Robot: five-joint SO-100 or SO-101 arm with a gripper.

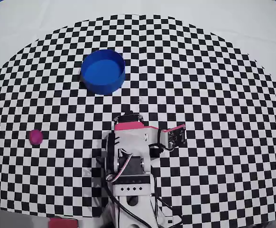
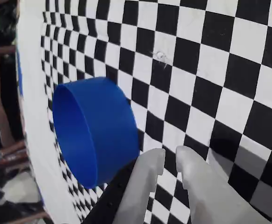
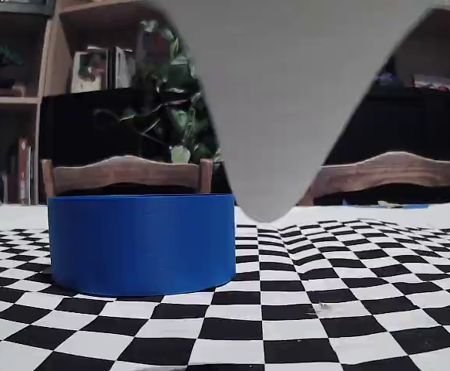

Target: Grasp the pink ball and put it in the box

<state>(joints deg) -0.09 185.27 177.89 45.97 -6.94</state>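
Overhead view: the pink ball [image 1: 35, 137] rests on the checkered worktop [image 1: 214, 85] at the left side, well apart from the arm [image 1: 131, 161] and from the box [image 1: 103, 71]. The box stands upright on the far side of the worktop, a little left of centre, empty as far as its interior shows. The arm sits at the near centre, folded over its base.

Wrist view: the hand [image 2: 170, 156] carries nothing; its two pale fingers [image 2: 145, 175] stand almost together with a narrow gap between the tips. The box [image 2: 96, 133] lies just beside the hand.

Fixed view: the box [image 3: 141, 243] stands on the worktop, left of a blurred grey part [image 3: 287, 100].
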